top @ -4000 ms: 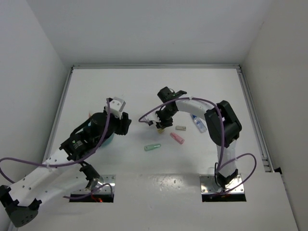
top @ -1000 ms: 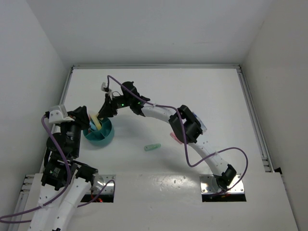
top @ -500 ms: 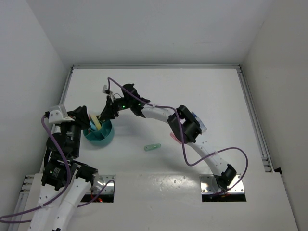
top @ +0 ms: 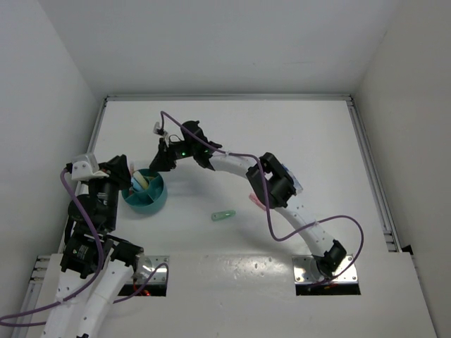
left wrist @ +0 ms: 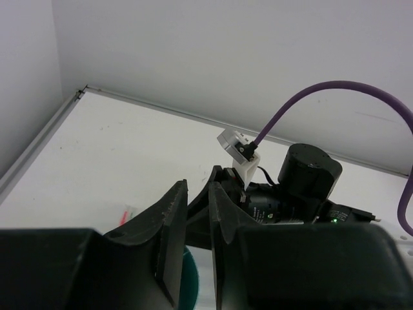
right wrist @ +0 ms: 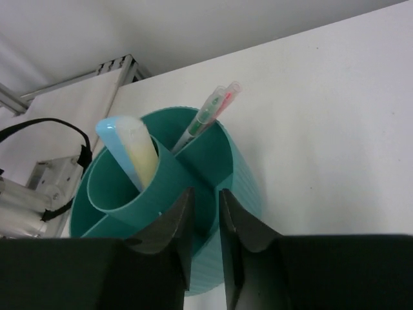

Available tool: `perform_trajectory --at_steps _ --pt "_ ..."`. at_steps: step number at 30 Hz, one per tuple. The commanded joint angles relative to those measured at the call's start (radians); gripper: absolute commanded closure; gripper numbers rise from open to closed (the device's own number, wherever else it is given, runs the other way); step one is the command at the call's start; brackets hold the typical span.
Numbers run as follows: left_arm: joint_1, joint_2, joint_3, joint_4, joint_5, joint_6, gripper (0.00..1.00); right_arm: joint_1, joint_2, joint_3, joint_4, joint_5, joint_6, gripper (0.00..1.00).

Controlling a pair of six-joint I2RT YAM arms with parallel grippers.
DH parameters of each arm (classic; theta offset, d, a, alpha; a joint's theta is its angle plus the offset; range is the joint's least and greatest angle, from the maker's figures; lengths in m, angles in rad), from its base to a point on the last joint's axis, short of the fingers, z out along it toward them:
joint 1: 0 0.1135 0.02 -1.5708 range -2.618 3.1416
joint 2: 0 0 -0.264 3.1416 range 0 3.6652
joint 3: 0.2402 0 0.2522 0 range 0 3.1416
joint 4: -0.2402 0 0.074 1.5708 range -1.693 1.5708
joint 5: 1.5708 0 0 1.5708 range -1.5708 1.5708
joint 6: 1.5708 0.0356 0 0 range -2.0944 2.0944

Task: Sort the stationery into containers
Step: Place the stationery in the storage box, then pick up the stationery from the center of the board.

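Drop-off stage. The right gripper point(right wrist: 205, 192) is hovering just behind the teal cup point(right wrist: 235, 174), its jaws standing narrowly apart with nothing between them. A yellow marker point(right wrist: 143, 154) and a blue marker point(right wrist: 111, 132) are leaning in one compartment, and two thin pens point(right wrist: 210, 111) in another. The right arm is reaching far across to the left side of the table point(top: 296, 134).

The left gripper point(left wrist: 197, 187) is waiting high above the cup's left side, its arm folded. Its jaws are narrow, and they are not pinching the wall.

The next move probably calls for pulling back toward the green marker point(top: 224, 215) lying well apart.
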Motion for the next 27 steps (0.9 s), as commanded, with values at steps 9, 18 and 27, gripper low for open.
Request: perform_trajectory --at_steps 9,18,27 --pt "0.012 0.032 -0.015 0.046 0.105 0.008 0.98 -0.079 -0.254 0.099 -0.758 0.595 -0.573 0.57" --pt "0.012 0.050 -0.015 0.046 0.134 0.008 0.37 -0.208 -0.567 -0.316 -1.212 0.899 -1.043 0.79" --pt "0.012 0.060 -0.015 0.046 0.163 0.008 0.33 -0.231 -0.598 -0.572 -1.242 0.988 -1.053 0.38"
